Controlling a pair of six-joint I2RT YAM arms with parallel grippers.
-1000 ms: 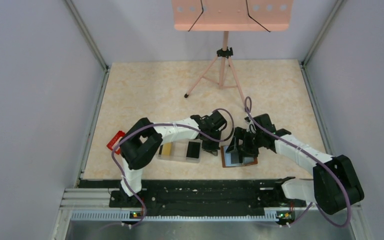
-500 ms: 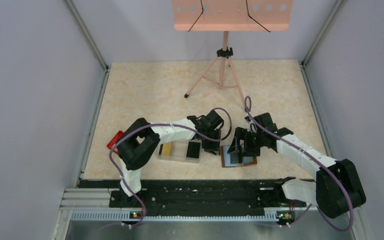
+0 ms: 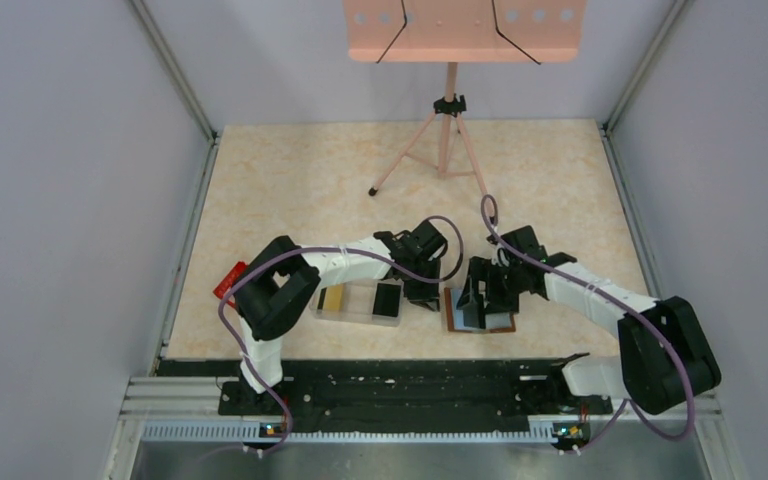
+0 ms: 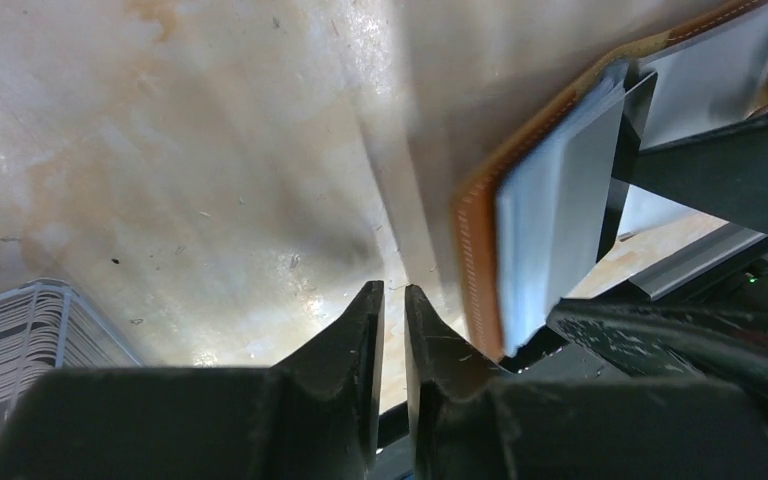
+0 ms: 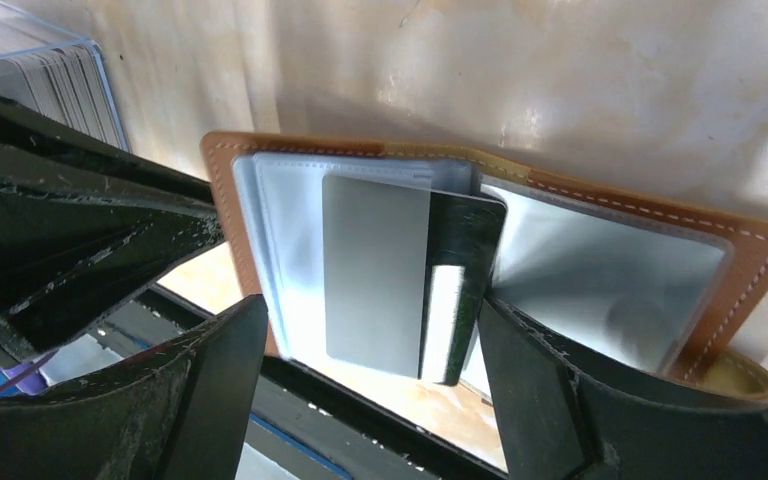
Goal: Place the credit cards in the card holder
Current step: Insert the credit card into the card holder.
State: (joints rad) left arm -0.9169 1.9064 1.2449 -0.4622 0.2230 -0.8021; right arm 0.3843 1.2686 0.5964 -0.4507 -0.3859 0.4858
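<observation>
The brown card holder [image 3: 501,323] lies open on the table, its pale blue-grey inside up [image 5: 610,270]. A black credit card [image 5: 400,270] with a white stripe lies across its middle fold; I cannot tell whether it sits in a pocket. My right gripper [image 5: 370,305] is open just above the holder, one finger on each side of this card [image 3: 475,300]. My left gripper [image 4: 393,290] is shut and empty, low over the table just left of the holder's edge [image 4: 475,235], between it and the tray [image 3: 423,297]. A yellow card [image 3: 332,298] and a black card [image 3: 388,298] lie in the clear tray [image 3: 360,316].
The clear tray also shows at the edge of both wrist views [image 4: 20,330] [image 5: 50,80]. A red object [image 3: 230,282] lies at the table's left edge. A pink music stand on a tripod [image 3: 447,130] stands at the back. The black base rail [image 3: 400,385] runs along the near edge.
My right gripper has edged slightly left over the card holder. My left arm shifted a little and then stayed put. Nothing was taken hold of or let go.
</observation>
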